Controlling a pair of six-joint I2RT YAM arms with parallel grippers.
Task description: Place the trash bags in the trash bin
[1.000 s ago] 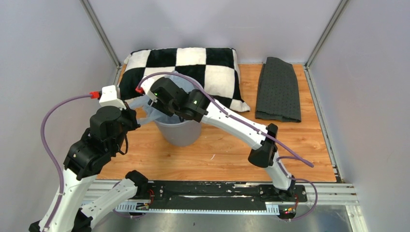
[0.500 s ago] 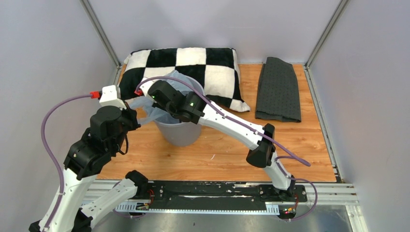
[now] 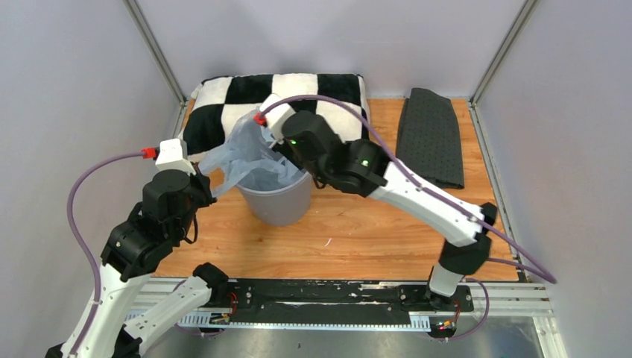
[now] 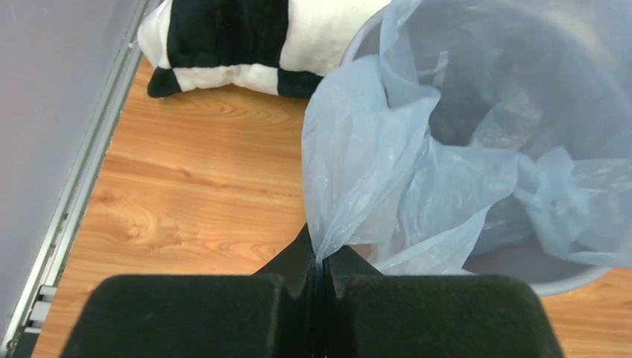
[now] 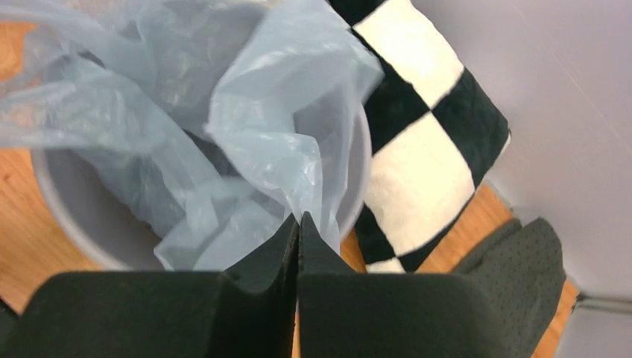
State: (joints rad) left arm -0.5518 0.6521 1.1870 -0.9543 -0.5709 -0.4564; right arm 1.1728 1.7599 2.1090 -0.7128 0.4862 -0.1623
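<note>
left gripper (image 4: pixel 319 262) + right gripper (image 5: pixel 299 225) each pinched tight on bag (image 3: pixel 246 153) edge, opposite sides, prob stretching mouth open over bin (image 3: pixel 287 207)

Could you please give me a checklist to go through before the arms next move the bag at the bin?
1. Left fingers shut on the bag: ok.
2. Right fingers shut on the bag: ok.
3. Bag's middle hangs inside the bin: ok.
4. Whole bag below the rim: not ok, both held edges stand above it.
5. Bin upright: ok.
6. Bag free of tears: cannot tell.
</note>
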